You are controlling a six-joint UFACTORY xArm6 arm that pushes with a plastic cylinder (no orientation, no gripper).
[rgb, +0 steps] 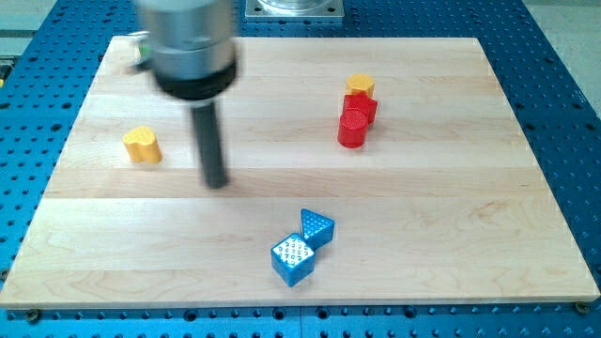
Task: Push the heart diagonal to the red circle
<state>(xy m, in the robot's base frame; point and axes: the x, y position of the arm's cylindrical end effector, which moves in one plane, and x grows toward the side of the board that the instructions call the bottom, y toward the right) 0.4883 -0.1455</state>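
The arm's dark rod hangs upright at the view's upper left, my tip (217, 182) on the board.

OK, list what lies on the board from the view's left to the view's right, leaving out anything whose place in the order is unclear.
yellow heart → my tip → blue cube → blue triangle → red circle. The other red block and the yellow block behind the circle overlap it, so I leave them out.

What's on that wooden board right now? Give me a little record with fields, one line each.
tip: just right of the yellow heart, not touching
yellow heart: left side of board
red circle: upper right, against a second red block
yellow block: behind the reds, touching
blue triangle: bottom centre
blue cube: touching the triangle, lower left of it
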